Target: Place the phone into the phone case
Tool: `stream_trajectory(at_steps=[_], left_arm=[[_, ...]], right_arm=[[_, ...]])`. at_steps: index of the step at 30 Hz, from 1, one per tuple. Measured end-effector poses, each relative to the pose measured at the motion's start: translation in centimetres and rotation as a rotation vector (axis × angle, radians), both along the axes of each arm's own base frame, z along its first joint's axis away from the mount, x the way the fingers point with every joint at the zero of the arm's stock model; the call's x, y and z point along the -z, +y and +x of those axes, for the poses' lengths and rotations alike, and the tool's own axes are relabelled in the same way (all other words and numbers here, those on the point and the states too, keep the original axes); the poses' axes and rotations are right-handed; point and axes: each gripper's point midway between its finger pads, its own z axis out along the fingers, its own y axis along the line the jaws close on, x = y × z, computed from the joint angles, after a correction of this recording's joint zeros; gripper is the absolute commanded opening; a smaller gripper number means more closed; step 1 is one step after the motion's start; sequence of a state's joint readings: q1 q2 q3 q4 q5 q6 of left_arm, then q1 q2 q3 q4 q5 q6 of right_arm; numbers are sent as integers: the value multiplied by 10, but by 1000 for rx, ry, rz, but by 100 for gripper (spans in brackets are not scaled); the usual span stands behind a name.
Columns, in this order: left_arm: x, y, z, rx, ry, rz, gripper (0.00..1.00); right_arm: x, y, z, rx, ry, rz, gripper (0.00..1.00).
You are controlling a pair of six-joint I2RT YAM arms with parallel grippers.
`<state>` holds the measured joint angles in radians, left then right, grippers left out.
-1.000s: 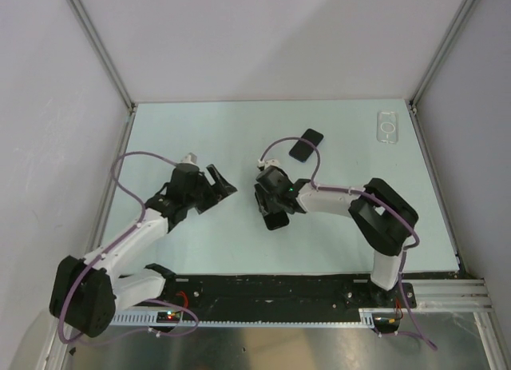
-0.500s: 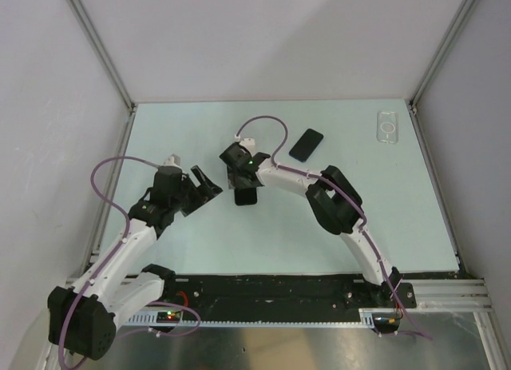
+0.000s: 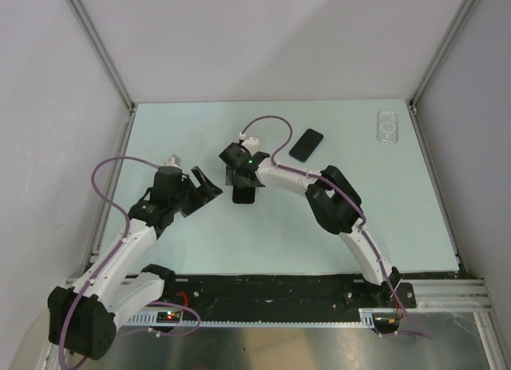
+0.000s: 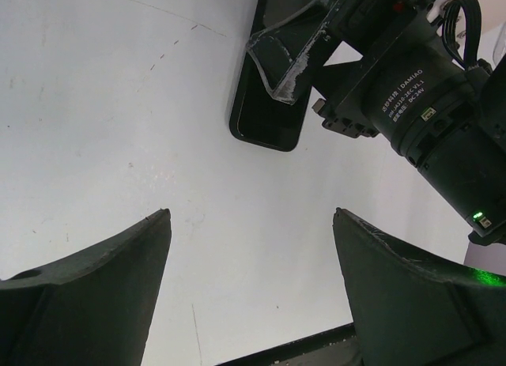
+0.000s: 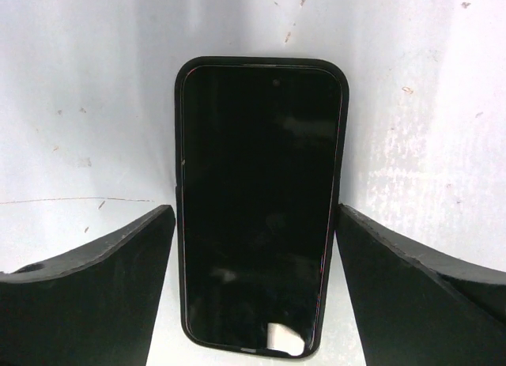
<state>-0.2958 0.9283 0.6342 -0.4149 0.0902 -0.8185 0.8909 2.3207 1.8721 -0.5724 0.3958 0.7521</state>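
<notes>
Nearest me, the left fingers [image 3: 208, 186] hang spread wide over bare worktop [image 3: 192, 130] with nothing between them. They point toward the other arm, which I read as standing by to help or take over. In the left wrist view their tips frame only pale surface.

Just beyond, the right fingers [image 3: 241, 181] are spread to either side of the phone [image 5: 259, 208], which lies flat on the worktop, glass up. Their tips sit just beside its long edges. They look to straddle it rather than clamp it, though I can't rule out a light touch. I judge this spot was chosen because both arms reach it easily. The phone is a glossy black slab with rounded corners and a thin raised rim, smooth enough that I'd expect it to slide if pushed. The worktop is matt and pale green, with a few scuffs and specks.

Farther back and to the right lies a second phone [image 3: 306, 145], also black, flat and angled, with nothing touching it.

Farthest, in the back right corner, lies the case [image 3: 387, 127], well apart from both phones. It is a clear rounded shell with a white ring on it, and it looks thin and light. The phone is not yet in it.
</notes>
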Motion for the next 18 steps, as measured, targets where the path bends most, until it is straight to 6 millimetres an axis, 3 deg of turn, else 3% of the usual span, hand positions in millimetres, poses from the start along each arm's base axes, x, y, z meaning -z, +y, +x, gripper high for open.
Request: stream_trajectory(at_steps=[4, 13, 18], left_arm=[[0, 0, 0, 0, 1, -1, 87], [-1, 0, 0, 2, -5, 2, 88], [-8, 1, -2, 15, -34, 5, 88]], right_arm=[[-1, 4, 0, -15, -9, 7, 99], [-6, -5, -9, -77, -3, -6, 100], [-46, -34, 3, -84, -36, 14, 95]])
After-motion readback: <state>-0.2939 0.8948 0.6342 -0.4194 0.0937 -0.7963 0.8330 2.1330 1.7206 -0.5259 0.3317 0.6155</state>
